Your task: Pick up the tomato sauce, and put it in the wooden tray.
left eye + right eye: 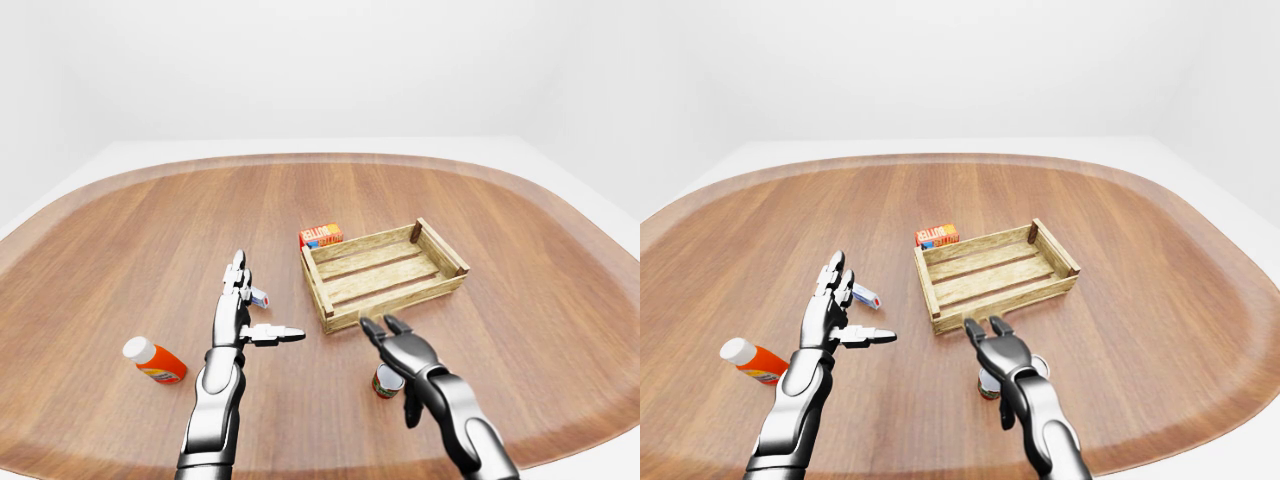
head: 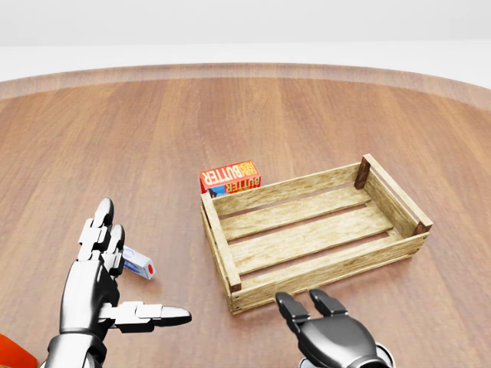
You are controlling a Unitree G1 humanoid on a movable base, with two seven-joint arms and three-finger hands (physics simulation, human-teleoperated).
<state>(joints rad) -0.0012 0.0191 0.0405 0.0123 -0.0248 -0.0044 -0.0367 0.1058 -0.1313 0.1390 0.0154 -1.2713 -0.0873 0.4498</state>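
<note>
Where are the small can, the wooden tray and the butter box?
small can (image 1: 385, 382), left-eye view, on its side wall below the right hand.
wooden tray (image 2: 221, 239), head view, on its left end wall.
butter box (image 2: 230, 178), head view, on its printed face.

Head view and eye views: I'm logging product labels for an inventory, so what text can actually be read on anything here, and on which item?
"BUTTER" on the red-orange butter box lying against the wooden tray; its smaller print is too blurred to read.
Small white tube: markings unreadable.
Orange bottle: label too small to read.
Can under the right hand: label mostly hidden, unreadable.
</note>
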